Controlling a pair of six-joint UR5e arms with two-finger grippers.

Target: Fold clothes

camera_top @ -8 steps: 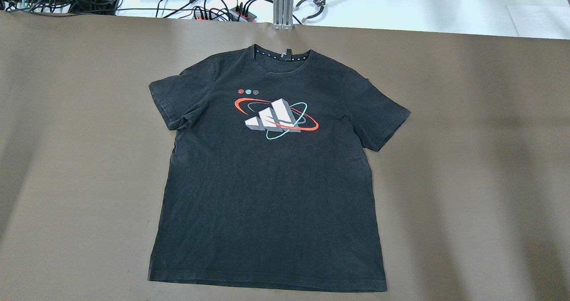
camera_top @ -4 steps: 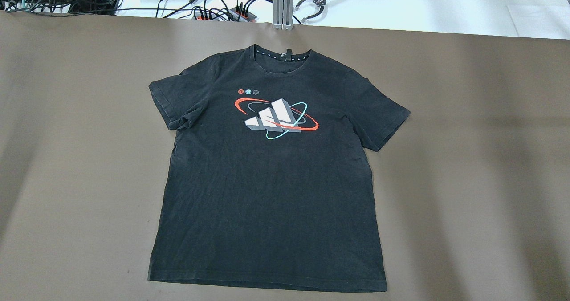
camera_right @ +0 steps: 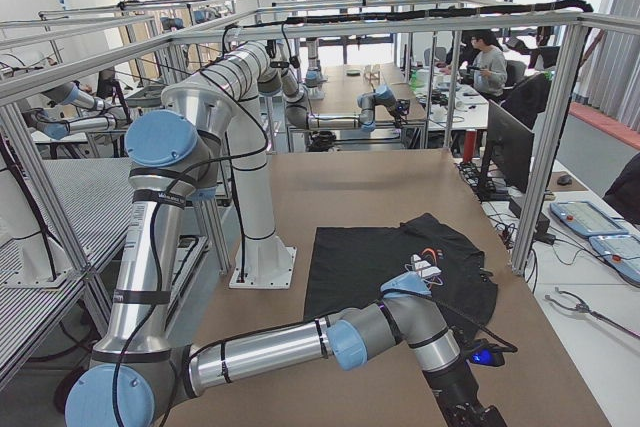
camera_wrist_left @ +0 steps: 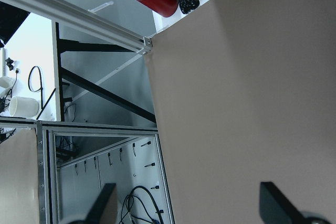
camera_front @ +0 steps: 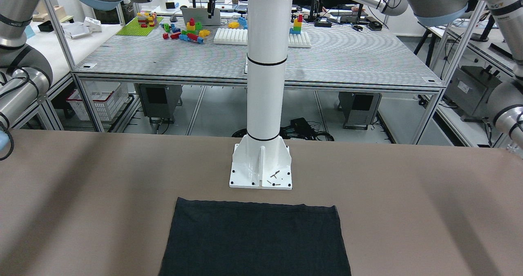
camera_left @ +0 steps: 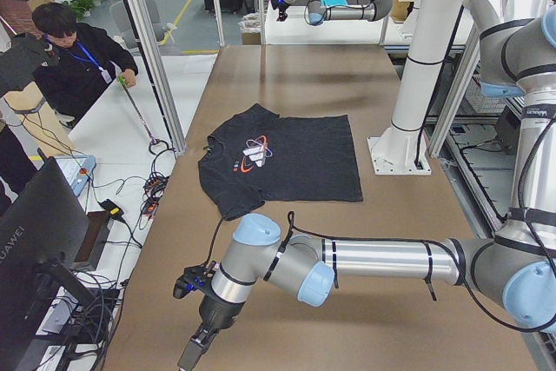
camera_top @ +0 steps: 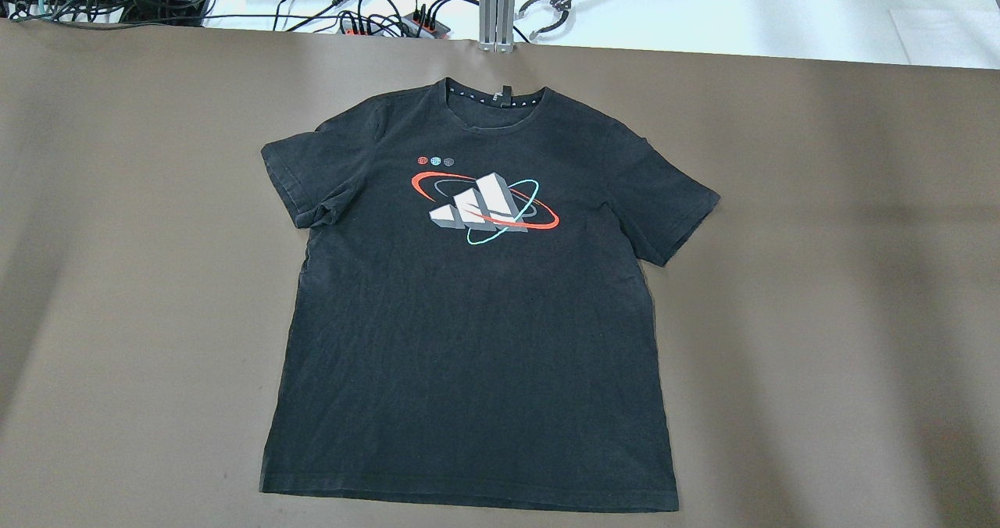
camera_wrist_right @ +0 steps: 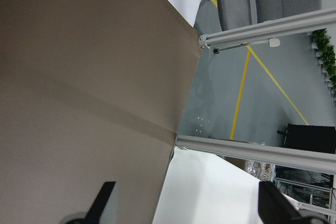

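The clothes are one black T-shirt (camera_top: pixel 469 317) with a red, white and teal chest print (camera_top: pixel 484 208). It lies flat and unfolded in the middle of the brown table (camera_top: pixel 117 200), collar towards the far edge. Its plain hem end shows in the front-facing view (camera_front: pixel 253 239) in front of the white pole's base plate (camera_front: pixel 261 170). My left gripper (camera_wrist_left: pixel 185 192) hangs open over the table's left end, far from the shirt (camera_left: pixel 295 158). My right gripper (camera_wrist_right: pixel 186 192) hangs open over the right end, beyond the shirt (camera_right: pixel 370 257). Neither holds anything.
Cables and power strips (camera_top: pixel 375 20), an aluminium post (camera_top: pixel 496 5) and a grabber tool (camera_top: pixel 547 8) lie past the far edge. A person (camera_left: pixel 78 58) stands beside that side. A monitor (camera_left: pixel 43 241) sits off the left end.
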